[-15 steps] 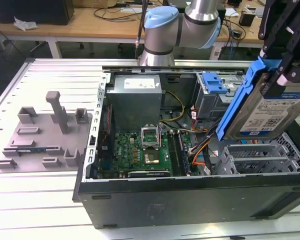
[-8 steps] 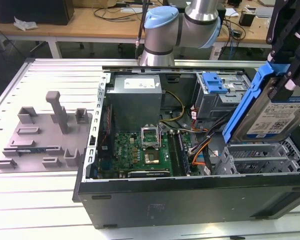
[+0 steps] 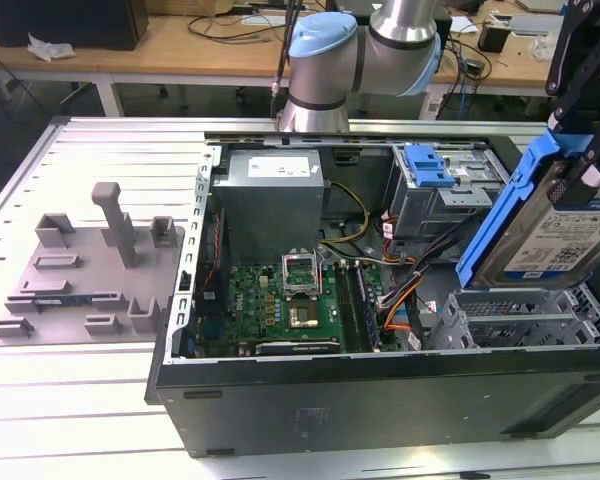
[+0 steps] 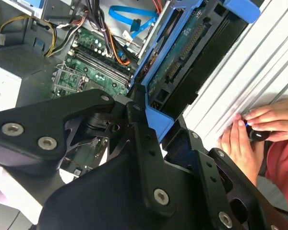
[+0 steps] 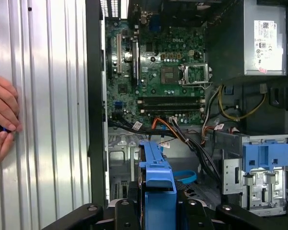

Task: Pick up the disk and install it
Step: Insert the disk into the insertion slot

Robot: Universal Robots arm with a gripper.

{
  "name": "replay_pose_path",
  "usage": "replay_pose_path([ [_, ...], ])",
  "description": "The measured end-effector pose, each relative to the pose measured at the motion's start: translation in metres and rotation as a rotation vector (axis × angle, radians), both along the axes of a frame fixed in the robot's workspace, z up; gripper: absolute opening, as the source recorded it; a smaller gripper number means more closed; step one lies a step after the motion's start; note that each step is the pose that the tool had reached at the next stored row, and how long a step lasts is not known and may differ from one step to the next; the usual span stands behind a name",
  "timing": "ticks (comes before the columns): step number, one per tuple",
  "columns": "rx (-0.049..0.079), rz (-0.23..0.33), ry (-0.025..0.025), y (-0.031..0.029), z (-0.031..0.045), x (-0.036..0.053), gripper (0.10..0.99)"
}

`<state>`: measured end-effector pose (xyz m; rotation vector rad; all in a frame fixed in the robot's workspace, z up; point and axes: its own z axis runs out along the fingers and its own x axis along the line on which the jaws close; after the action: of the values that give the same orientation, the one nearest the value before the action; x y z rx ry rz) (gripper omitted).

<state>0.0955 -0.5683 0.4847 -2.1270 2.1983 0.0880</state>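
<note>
I've got the gripper (image 3: 592, 172) clamped on the disk (image 3: 555, 240), tilted above the drive cage (image 3: 520, 315) in the case's (image 3: 380, 400) corner. A person's hands (image 5: 2, 120) sit on the table (image 5: 53, 96) beside the case

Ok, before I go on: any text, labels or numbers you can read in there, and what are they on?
Nothing reads clearly enough to quote.
White-and-blue label on the disk, held in the gripper: barcode and print, too small to read.
White sticker on the power supply: too small to read.
Markings on the motherboard: too small to read.
</note>
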Motion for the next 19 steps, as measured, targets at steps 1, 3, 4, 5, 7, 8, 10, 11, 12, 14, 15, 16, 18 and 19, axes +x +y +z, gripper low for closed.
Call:
replay_pose_path([
  [1, 0.0, -0.005, 0.0, 0.0, -0.0002, 0.0007, 0.369],
  [3, 0.0, -0.013, 0.0, 0.0, -0.0009, 0.002, 0.369],
  [4, 0.0, -0.018, 0.0, 0.0, -0.0011, 0.0024, 0.369],
  [5, 0.0, -0.021, 0.0, 0.0, -0.0013, 0.0028, 0.369],
  [7, 0.0, -0.023, 0.0, 0.0, -0.0018, 0.0033, 0.369],
  [8, 0.0, -0.023, 0.0, 0.0, -0.0019, 0.0034, 0.369],
  [10, 0.0, -0.023, 0.0, 0.0, -0.0023, 0.0041, 0.369],
  [11, 0.0, -0.023, 0.0, 0.0, -0.0025, 0.0043, 0.369],
  [12, 0.0, -0.021, -0.0001, 0.0, -0.0028, 0.0047, 0.369],
  [14, 0.0, -0.018, 0.0, 0.0003, -0.0034, 0.0051, 0.369],
  [15, 0.0, -0.014, 0.0, 0.001, -0.0036, 0.0054, 0.369],
  [16, 0.0, -0.01, 0.0, 0.0017, -0.0039, 0.0057, 0.369],
  [18, 0.0, 0.002, 0.0, 0.0034, -0.0044, 0.0062, 0.369],
  [19, 0.0, 0.015, 0.0, 0.0039, -0.005, 0.0068, 0.369],
])
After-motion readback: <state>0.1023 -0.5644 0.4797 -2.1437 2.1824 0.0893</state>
